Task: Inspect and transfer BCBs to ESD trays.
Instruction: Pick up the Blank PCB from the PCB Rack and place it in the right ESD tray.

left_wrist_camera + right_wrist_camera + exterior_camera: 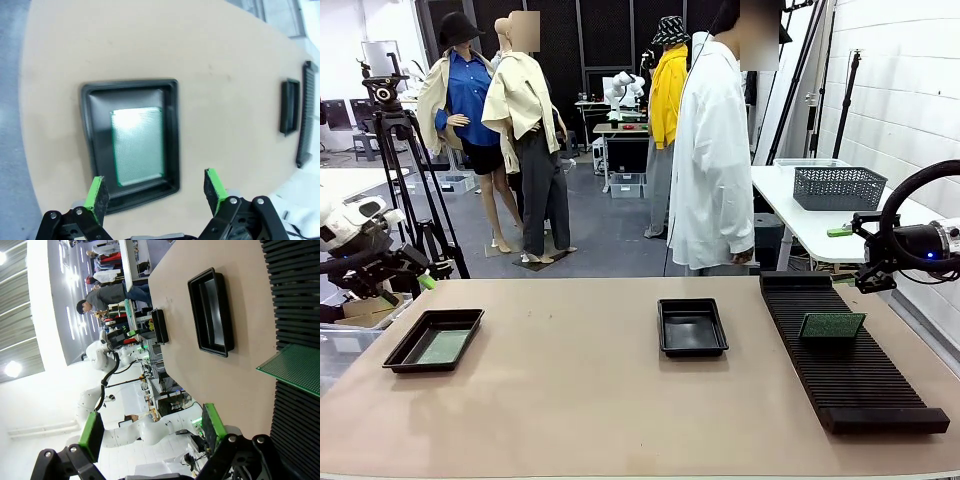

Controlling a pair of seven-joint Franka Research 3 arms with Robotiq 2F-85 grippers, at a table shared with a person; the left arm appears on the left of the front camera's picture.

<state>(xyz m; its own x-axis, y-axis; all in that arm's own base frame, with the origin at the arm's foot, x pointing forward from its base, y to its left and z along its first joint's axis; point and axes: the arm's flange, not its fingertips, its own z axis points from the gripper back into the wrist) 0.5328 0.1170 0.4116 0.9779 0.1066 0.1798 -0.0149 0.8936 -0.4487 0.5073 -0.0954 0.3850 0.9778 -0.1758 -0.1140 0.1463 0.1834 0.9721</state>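
At the left of the table (570, 410): the left ESD tray (415, 368), with a green BCB (442, 347) lying flat on its floor. Near the middle: the middle ESD tray (692, 325), floor bare. At the right: a long black ribbed rack (860, 385), with a standing BCB (832, 325) set on edge in its slots, leaning back a little.

Left gripper (155, 187) — fingers wide apart, clamped on nothing, raised well above the table. Between its green pads (95, 195) in the left wrist view, the left ESD tray and its board, well below.

Right gripper (150, 425) — fingers likewise spread and empty, held up off the table beside the rack. Ahead of it in the right wrist view, a corner of the standing BCB and the middle ESD tray.

Across the table, a person (710, 150) in a long white coat, standing back from the far edge. Beyond the rack, on a white side table (800, 225), a grey mesh basket (838, 187).
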